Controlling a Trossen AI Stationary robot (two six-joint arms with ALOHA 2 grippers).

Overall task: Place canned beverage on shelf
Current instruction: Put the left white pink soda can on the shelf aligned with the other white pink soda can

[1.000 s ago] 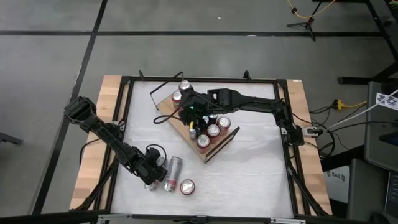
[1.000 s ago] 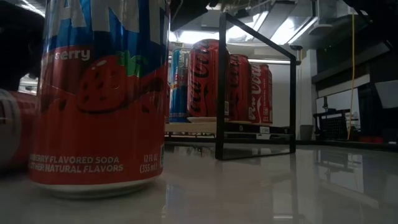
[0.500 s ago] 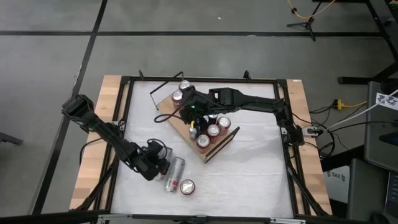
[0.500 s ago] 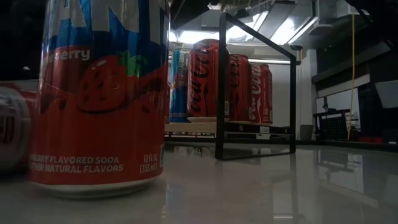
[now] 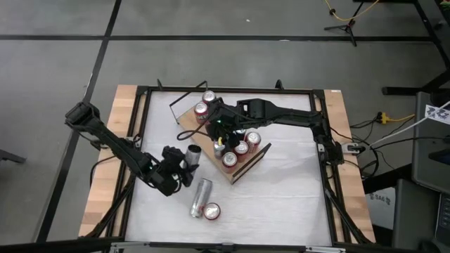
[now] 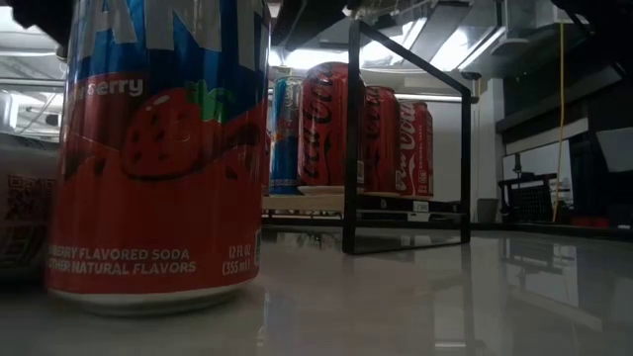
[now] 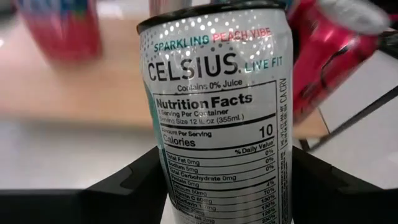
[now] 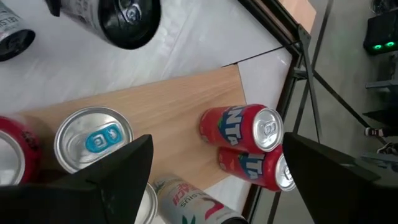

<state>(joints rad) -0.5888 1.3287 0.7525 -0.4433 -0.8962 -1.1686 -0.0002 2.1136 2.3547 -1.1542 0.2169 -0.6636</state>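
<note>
My left gripper (image 5: 184,163) is shut on a silver Celsius can (image 7: 217,118), held above the white table near the shelf's near-left corner. The can's dark top (image 5: 195,150) shows from above. The shelf, a light-brown board (image 5: 204,137) with a black wire rail (image 6: 406,148), holds several upright cans (image 5: 240,147). My right gripper (image 8: 217,186) hangs open over the shelf's cans, touching none. A silver can (image 5: 201,194) lies on its side on the table, and a red can (image 5: 211,210) stands beside it. My left gripper pinches the Celsius can by the two sides of its body (image 7: 163,180), below the middle, between its two fingers (image 7: 134,183). The fingers lie across the can and slant down from the table's near-left side. The can is lifted clear and tilted, its dark top up.
A Fanta strawberry can (image 6: 158,148) stands close to the low camera, with another pale can (image 6: 22,218) to its left. Red Fanta cans (image 8: 249,134) stand at the board's end. A black frame (image 5: 144,98) rims the table. White tabletop (image 5: 281,197) lies right of the loose cans.
My left gripper has risen from the table near the loose cans and gone toward the far edge and the shelf, rolling its wrist. The Celsius can has come up with it, lifted clear and turned so that its dark top faces upward.
</note>
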